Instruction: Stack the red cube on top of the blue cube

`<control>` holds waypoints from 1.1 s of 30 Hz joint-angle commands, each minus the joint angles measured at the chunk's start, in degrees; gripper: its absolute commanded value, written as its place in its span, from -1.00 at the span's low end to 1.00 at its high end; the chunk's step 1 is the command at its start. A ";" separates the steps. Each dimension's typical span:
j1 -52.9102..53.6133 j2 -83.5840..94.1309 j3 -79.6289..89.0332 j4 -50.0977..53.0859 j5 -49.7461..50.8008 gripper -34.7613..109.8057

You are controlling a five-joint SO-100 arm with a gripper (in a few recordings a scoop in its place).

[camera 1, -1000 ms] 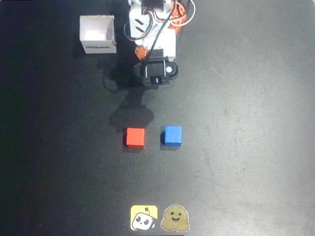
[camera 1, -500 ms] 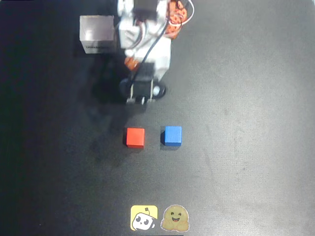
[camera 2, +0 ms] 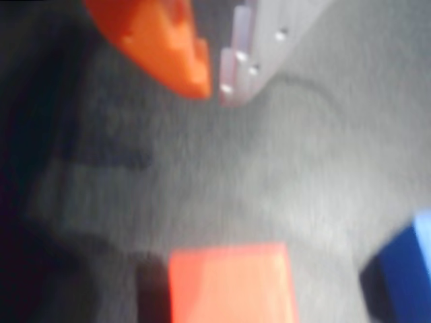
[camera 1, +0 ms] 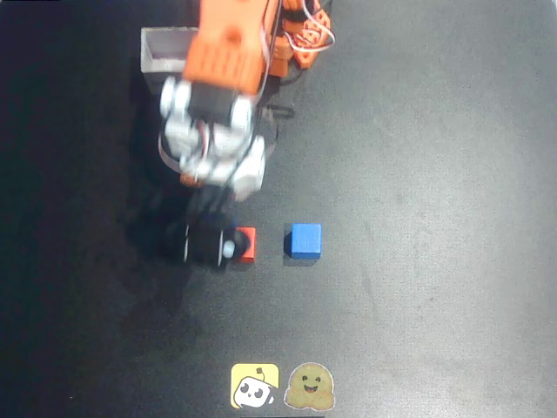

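Black desk (camera 1: 435,174) carries everything. Orange arm (camera 1: 228,52) reaches over it; its hand (camera 2: 212,87), tips nearly together and holding nothing, hovers beside the red cube (camera 1: 247,244), near the blue cube (camera 1: 305,239). It should open wider and centre first.

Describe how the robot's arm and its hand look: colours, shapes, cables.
The arm has orange links, white joint housings and black cables near its base. The hand pairs a pointed orange finger with a pale grey finger dotted with small screws.
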 commanded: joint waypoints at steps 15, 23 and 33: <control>-6.24 -14.94 -14.85 1.14 11.78 -0.40; -6.50 -15.64 -16.08 0.26 10.46 -0.25; -8.00 -19.78 -16.08 -4.83 10.46 -0.16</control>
